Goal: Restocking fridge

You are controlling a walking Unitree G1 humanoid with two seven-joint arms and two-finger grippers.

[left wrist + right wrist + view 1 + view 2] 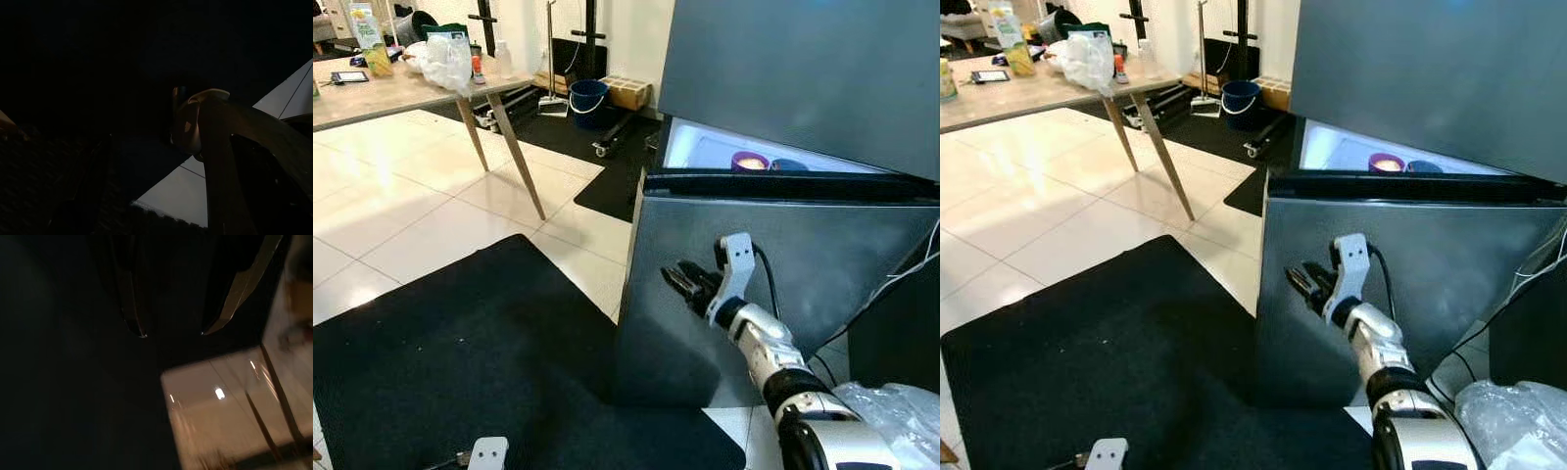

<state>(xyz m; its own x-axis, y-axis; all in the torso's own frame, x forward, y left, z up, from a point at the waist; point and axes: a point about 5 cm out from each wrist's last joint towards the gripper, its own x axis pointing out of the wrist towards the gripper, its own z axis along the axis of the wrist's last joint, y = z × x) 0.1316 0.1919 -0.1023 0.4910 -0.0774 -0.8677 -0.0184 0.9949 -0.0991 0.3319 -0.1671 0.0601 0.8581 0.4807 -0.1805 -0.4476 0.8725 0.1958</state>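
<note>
The grey fridge (803, 69) stands at the right, and a lit gap (715, 149) shows between its upper door and its lower door (822, 245). Inside the gap sits a purple cup (750, 162). My right gripper (673, 280) is held in front of the lower door's left part, close to the steel face. In the right wrist view the right gripper (172, 334) is open, its two fingertips (139, 330) apart with nothing between them. A white part of my left arm (487, 452) hangs low over the mat.
A black mat (480, 352) covers the floor in front of the fridge, with white tiles beyond it. At the far left stands a wooden table (372, 96) with a plastic bag (445, 61) on it. A blue bucket (588, 101) stands behind. A crumpled clear bag (891, 411) lies at the lower right.
</note>
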